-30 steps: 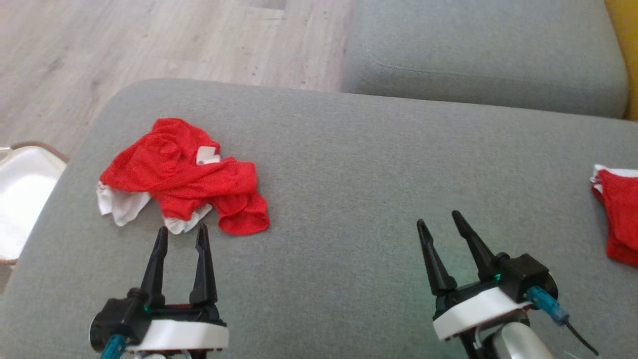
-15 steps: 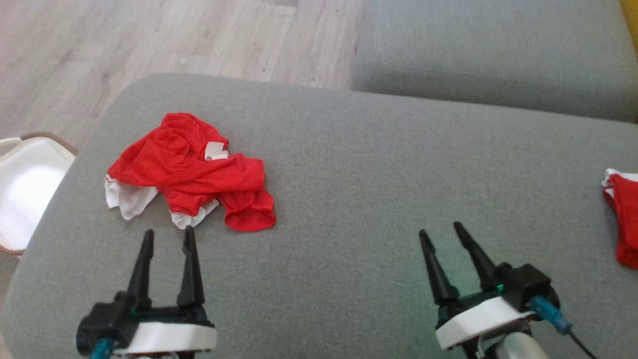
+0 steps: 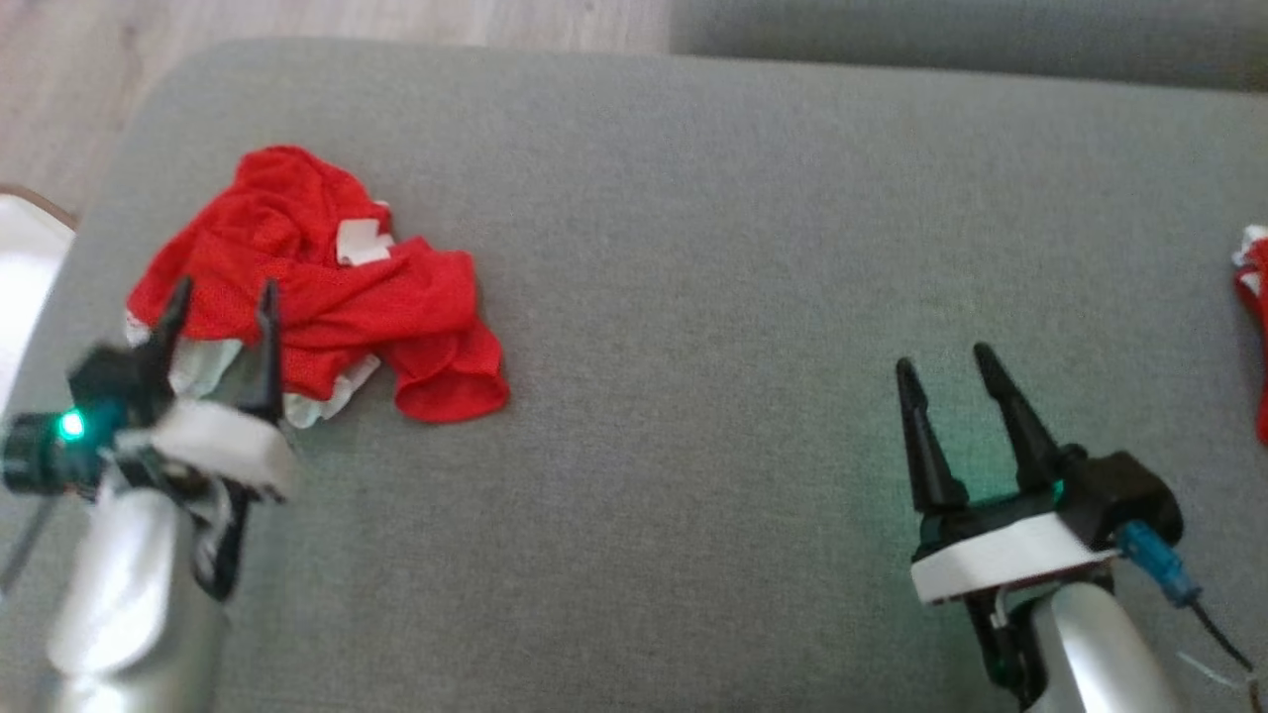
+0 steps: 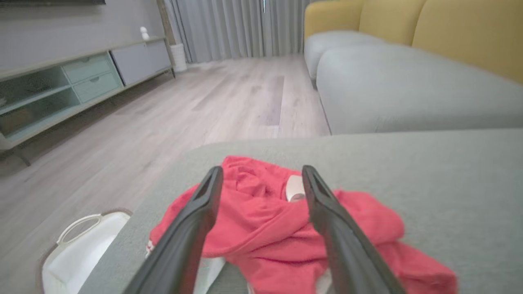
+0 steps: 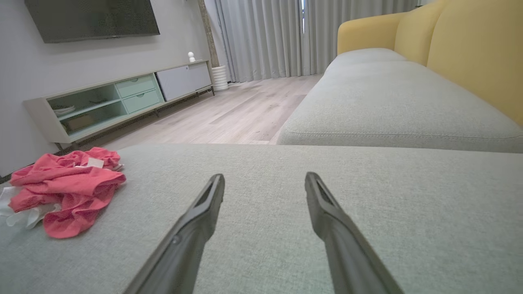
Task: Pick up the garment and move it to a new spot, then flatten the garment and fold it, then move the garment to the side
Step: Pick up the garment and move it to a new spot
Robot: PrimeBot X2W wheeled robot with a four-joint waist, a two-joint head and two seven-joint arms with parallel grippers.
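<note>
A broad stretch of bare grey cushion (image 3: 693, 297) is left open between the crumpled red garment (image 3: 327, 297) at the left and a second red cloth (image 3: 1256, 287) at the right edge. Just beyond the cushion's left edge, passage is blocked by a white basket (image 4: 81, 253).

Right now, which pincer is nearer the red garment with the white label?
Left. The left pincer is at the garment's near edge; the right pincer is far to its right.

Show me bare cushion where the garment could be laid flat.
Widest bare patch: middle of the cushion, between the red garment and the right gripper, running to the far edge. Crowded: left end, where the left gripper hovers at the garment; another red cloth takes the right edge.
</note>
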